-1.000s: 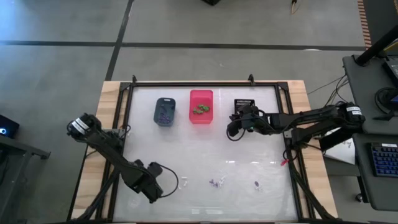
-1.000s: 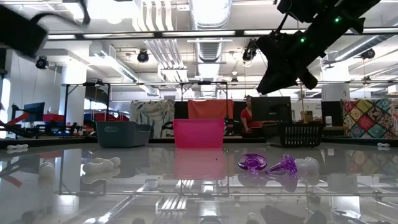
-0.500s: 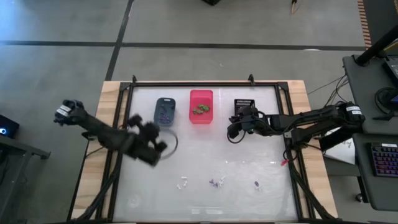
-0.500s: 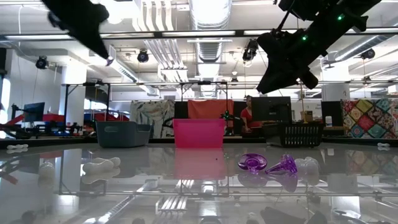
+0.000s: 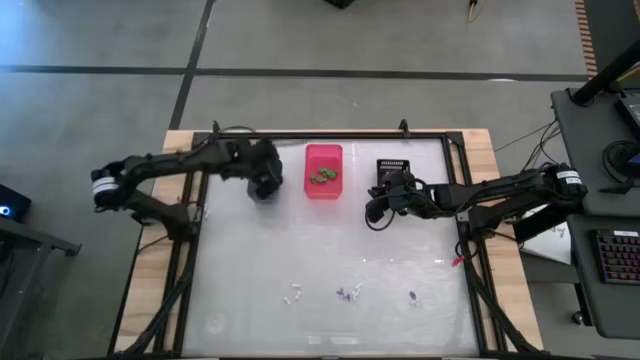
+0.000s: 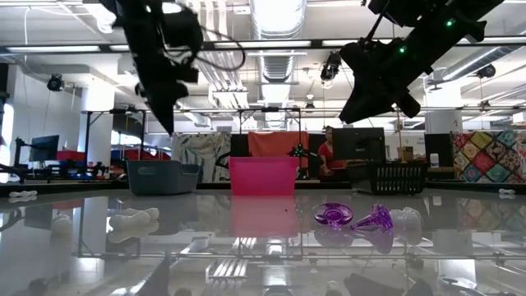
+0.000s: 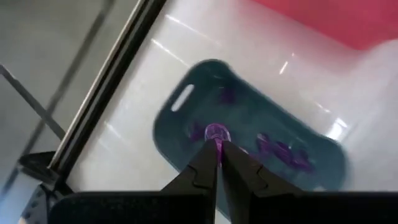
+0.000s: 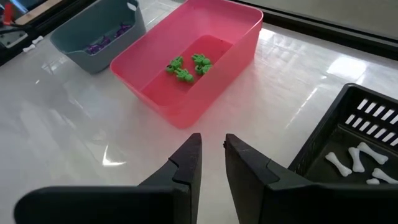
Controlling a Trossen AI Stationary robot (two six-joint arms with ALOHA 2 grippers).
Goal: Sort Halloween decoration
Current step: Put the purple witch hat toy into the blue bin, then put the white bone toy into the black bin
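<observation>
My left gripper hangs over the blue-grey bin at the table's far left, shut on a small purple trinket. More purple trinkets lie on that bin's floor. My right gripper hovers open between the pink bin and the black bin, with nothing between its fingers. The pink bin holds green trinkets and the black one holds white bones. Loose white and purple trinkets lie on the glass near the front edge. My left gripper pinches the purple trinket's upper end between its two fingertips. The fingers slant down from above. The trinket sticks out past the tips and hangs clear above the blue-grey bin's floor.
The glass tabletop has a black frame around it. Another small trinket lies near the front right. In the low view the loose purple pieces and a white piece sit in front of the bins.
My left gripper has swung from the table's near left up and toward the far edge, turning about as it went. It now hangs over the blue-grey bin, still shut.
</observation>
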